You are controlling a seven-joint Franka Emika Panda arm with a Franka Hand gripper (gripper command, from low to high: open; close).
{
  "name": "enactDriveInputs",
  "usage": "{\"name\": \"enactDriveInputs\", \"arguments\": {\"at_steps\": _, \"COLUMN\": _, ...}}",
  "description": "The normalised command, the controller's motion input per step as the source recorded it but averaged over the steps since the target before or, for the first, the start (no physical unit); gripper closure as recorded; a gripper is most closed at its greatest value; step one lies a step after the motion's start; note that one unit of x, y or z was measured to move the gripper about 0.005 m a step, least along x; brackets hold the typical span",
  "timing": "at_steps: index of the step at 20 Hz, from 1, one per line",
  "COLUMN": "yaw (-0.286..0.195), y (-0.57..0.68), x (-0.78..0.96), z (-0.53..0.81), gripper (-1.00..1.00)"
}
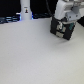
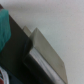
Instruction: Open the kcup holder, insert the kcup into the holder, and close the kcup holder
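Note:
The black boxy kcup holder (image 1: 61,29) stands at the far right of the exterior view, its pale drawer handles facing the table's middle. My gripper (image 1: 68,21) hangs right above it, touching or nearly touching its top. A small green patch (image 1: 73,19) shows by the fingers. The wrist view is close on the holder's black body (image 2: 15,52) and a pale handle (image 2: 47,50), with a teal-green shape (image 2: 4,27) at the picture's edge. Whether that green thing is the kcup, and whether it is held, I cannot tell. The fingers themselves are not distinct.
A tall white bottle-like object (image 1: 25,11) with dark marks stands at the back, toward the exterior view's left. Dark clutter lines the back edge behind it. The white table (image 1: 35,55) spreads out in front of the holder.

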Motion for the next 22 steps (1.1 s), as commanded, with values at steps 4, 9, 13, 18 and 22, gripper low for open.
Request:
{"name": "enactDriveInputs", "arguments": {"at_steps": 4, "yaw": 0.067, "y": 0.52, "x": -0.76, "z": -0.02, "gripper": -1.00}}
{"name": "enactDriveInputs", "arguments": {"at_steps": 9, "yaw": 0.065, "y": 0.51, "x": -0.75, "z": -0.03, "gripper": -1.00}}
{"name": "enactDriveInputs", "arguments": {"at_steps": 13, "yaw": 0.028, "y": 0.46, "x": -0.25, "z": 0.54, "gripper": -1.00}}
{"name": "enactDriveInputs", "arguments": {"at_steps": 18, "yaw": 0.010, "y": 0.38, "x": 0.01, "z": 0.92, "gripper": -1.00}}
{"name": "enactDriveInputs", "arguments": {"at_steps": 22, "yaw": 0.000, "y": 0.03, "x": 0.06, "z": 0.29, "gripper": -1.00}}
